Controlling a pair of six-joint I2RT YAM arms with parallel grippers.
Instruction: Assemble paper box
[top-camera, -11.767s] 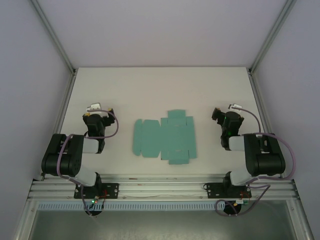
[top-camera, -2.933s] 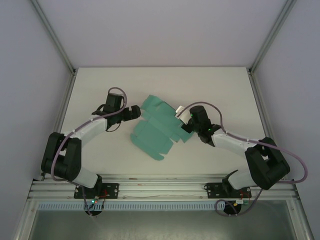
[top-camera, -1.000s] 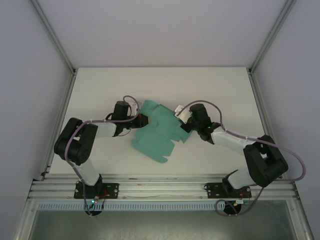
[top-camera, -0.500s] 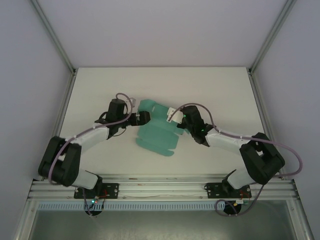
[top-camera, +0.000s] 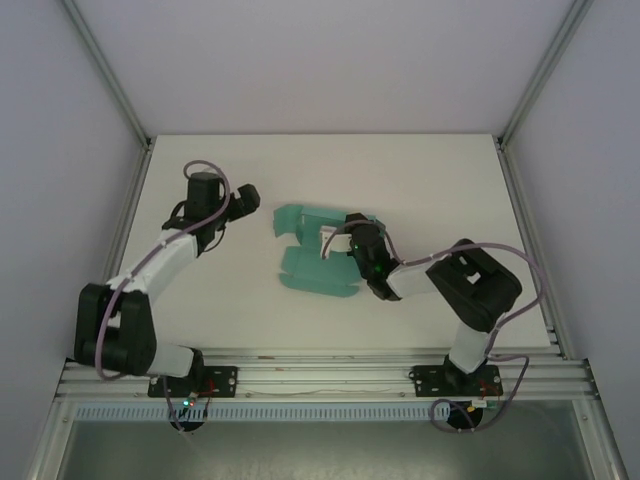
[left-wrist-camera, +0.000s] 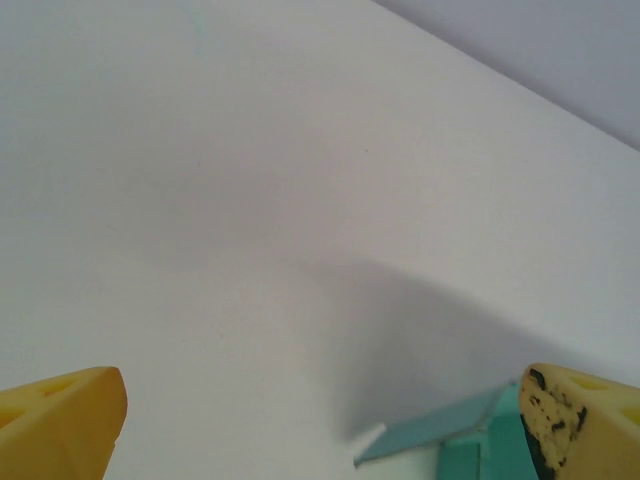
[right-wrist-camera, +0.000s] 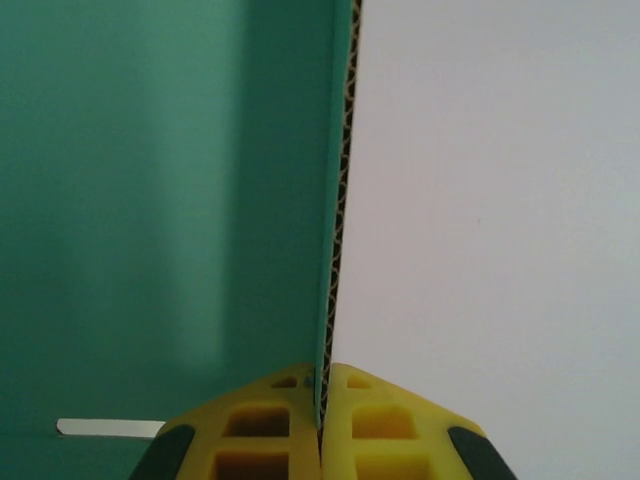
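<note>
The big white surface (top-camera: 200, 310) takes up most of the top view. Two black and white arms reach out over it from the near edge. The left arm (top-camera: 150, 265) stretches up and to the right. The right arm (top-camera: 470, 285) bends back in toward the middle.

The teal paper box (top-camera: 300, 270) made of thin card lies near the middle of the surface, between the two arms. It is not a finished box. Some of its flaps lie flat on the surface and some are folded up.

The right hand (top-camera: 335, 240) is at the right side of the card. In the right wrist view, the right hand (right-wrist-camera: 322, 385) is pressed together and pinches the edge of a card flap (right-wrist-camera: 160, 200) that stands upright. The thin wavy edge of the card runs straight up from between its yellow fingers (right-wrist-camera: 260, 420).

The left hand (top-camera: 245, 197) is to the left of the card and does not touch it. In the left wrist view, the left hand (left-wrist-camera: 320, 420) is spread wide and holds nothing. A small corner of the teal card (left-wrist-camera: 450, 435) shows just beside its right yellow fingertip (left-wrist-camera: 590, 420).
</note>
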